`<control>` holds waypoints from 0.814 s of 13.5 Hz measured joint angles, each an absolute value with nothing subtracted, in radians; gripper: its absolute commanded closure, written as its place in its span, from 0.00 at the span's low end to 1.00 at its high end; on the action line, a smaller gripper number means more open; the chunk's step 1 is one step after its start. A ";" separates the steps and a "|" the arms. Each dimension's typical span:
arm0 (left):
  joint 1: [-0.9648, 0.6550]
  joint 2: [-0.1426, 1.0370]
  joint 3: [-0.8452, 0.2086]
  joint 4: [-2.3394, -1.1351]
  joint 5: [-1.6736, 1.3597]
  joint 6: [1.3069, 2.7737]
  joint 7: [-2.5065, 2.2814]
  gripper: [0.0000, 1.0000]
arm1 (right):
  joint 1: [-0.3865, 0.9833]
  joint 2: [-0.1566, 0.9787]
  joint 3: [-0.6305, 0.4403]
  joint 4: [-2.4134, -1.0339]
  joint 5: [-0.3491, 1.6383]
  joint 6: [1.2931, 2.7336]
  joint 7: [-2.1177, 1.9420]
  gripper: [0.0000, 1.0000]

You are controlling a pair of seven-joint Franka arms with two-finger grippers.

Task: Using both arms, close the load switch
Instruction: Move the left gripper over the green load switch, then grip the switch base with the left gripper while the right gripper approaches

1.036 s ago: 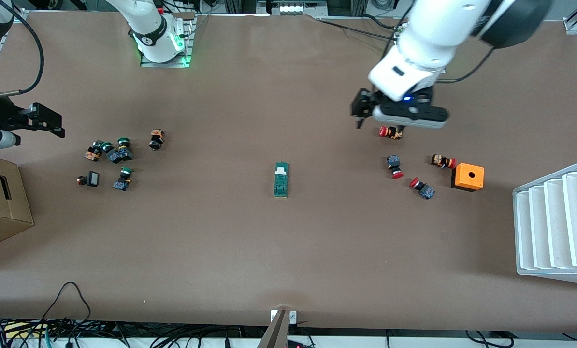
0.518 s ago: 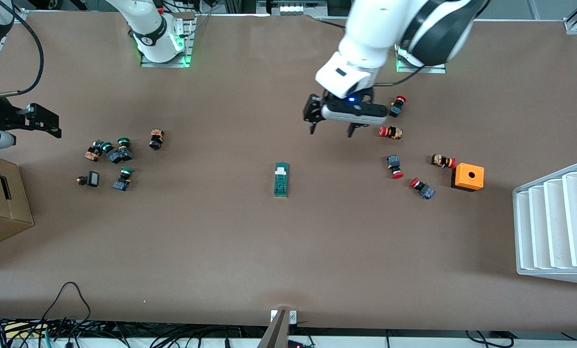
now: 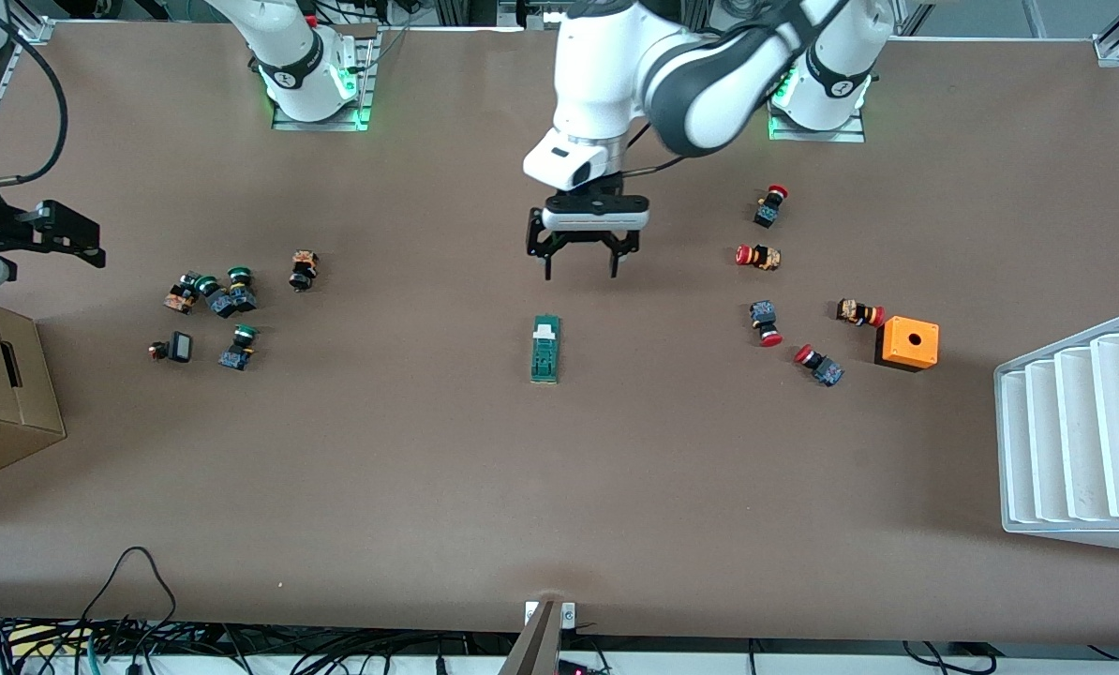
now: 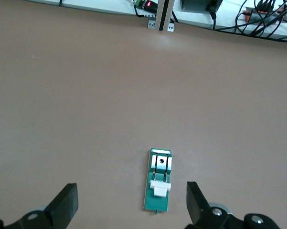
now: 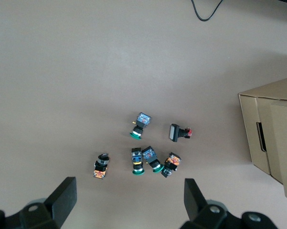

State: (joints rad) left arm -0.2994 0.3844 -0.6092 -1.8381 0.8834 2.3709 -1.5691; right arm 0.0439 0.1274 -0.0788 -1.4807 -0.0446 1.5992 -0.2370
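The load switch [image 3: 545,349], a narrow dark-green block with a white piece at one end, lies flat in the middle of the table. In the left wrist view the load switch [image 4: 158,186] shows between my two fingers and nearer to one of them. My left gripper [image 3: 581,273] hangs open over the bare table beside the switch's white end, holding nothing; its jaws [image 4: 131,206] stand wide apart. My right gripper [image 3: 72,239] is up in the air at the right arm's end of the table. It is open and empty [image 5: 129,206], above a cluster of push buttons.
Several green-capped push buttons [image 3: 215,298] lie toward the right arm's end, also visible as the green-capped push buttons [image 5: 145,160]. Several red-capped buttons [image 3: 768,323] and an orange box with a hole [image 3: 908,343] lie toward the left arm's end. A white ribbed rack [image 3: 1075,431] and a cardboard box [image 3: 2,394] stand at the table's ends.
My left arm has swung from over the red-capped buttons to the middle of the table, still moving as it nears the load switch. The right gripper has drifted slightly outward. Both stayed open.
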 measured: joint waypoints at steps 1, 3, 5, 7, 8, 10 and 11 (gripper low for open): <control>-0.310 0.414 -0.610 -1.838 0.959 2.379 -1.640 0.00 | 0.040 0.129 -0.079 -1.481 -0.044 1.599 -0.241 0.01; -0.320 0.468 -0.610 -1.838 1.111 2.418 -1.778 0.00 | 0.039 0.138 -0.079 -1.481 -0.044 1.599 -0.242 0.01; -0.327 0.520 -0.610 -1.838 1.284 2.434 -1.927 0.00 | 0.039 0.152 -0.079 -1.481 -0.044 1.599 -0.243 0.01; -0.342 0.575 -0.610 -1.838 1.454 2.435 -2.073 0.00 | 0.039 0.164 -0.079 -1.480 -0.044 1.600 -0.245 0.01; -0.350 0.602 -0.610 -1.838 1.514 2.434 -2.121 0.00 | 0.039 0.172 -0.079 -1.480 -0.044 1.598 -0.245 0.01; -0.365 0.650 -0.609 -1.838 1.599 2.427 -2.177 0.00 | 0.039 0.197 -0.079 -1.480 -0.044 1.597 -0.246 0.01; -0.373 0.670 -0.608 -1.838 1.643 2.410 -2.205 0.00 | 0.038 0.209 -0.079 -1.480 -0.044 1.597 -0.248 0.01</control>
